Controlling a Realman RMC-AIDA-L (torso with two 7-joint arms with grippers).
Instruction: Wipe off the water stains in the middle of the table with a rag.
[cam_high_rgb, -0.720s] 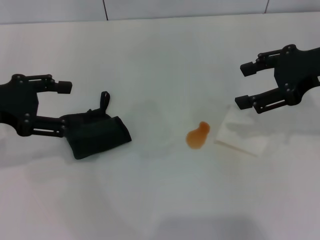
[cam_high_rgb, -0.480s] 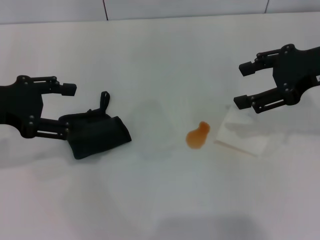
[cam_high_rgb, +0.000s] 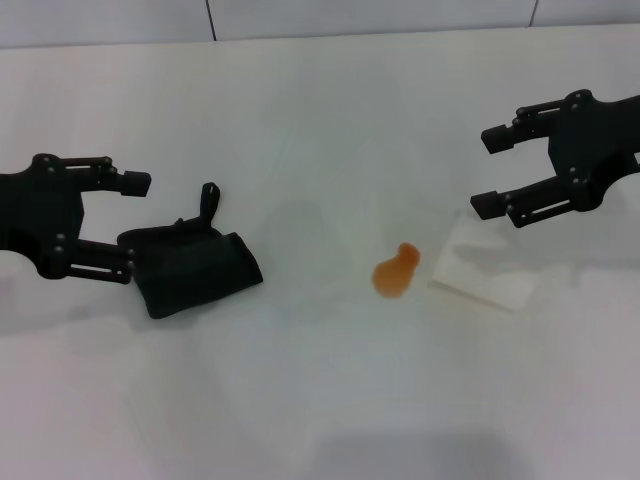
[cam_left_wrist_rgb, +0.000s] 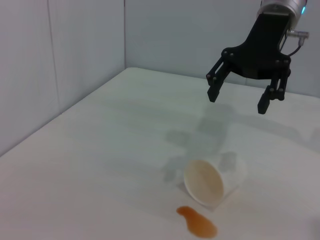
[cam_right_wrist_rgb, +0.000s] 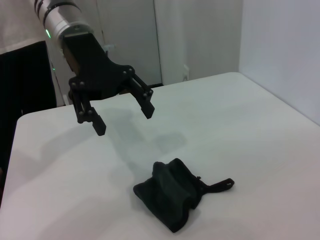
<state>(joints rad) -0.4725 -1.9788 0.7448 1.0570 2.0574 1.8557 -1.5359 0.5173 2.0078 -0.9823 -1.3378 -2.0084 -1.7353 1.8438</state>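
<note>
The black rag (cam_high_rgb: 195, 265) lies bunched on the white table (cam_high_rgb: 320, 120) at the left, its loop tab pointing away from me. My left gripper (cam_high_rgb: 130, 226) hangs open just left of it. The right wrist view shows the left gripper (cam_right_wrist_rgb: 124, 119) raised above the table and apart from the rag (cam_right_wrist_rgb: 170, 197). The orange-brown water stains (cam_high_rgb: 396, 272) form one small blot near the middle. My right gripper (cam_high_rgb: 490, 172) is open and empty at the far right, above the tipped cup; it also shows in the left wrist view as the right gripper (cam_left_wrist_rgb: 237, 100).
A white paper cup (cam_high_rgb: 480, 265) lies on its side just right of the blot, its mouth toward the stain. In the left wrist view the cup (cam_left_wrist_rgb: 212, 180) is beside the blot (cam_left_wrist_rgb: 197, 222). A grey wall runs along the table's far edge.
My left gripper has shifted slightly right, toward the rag, and stayed open. The right gripper, rag, cup and blot have hardly moved.
</note>
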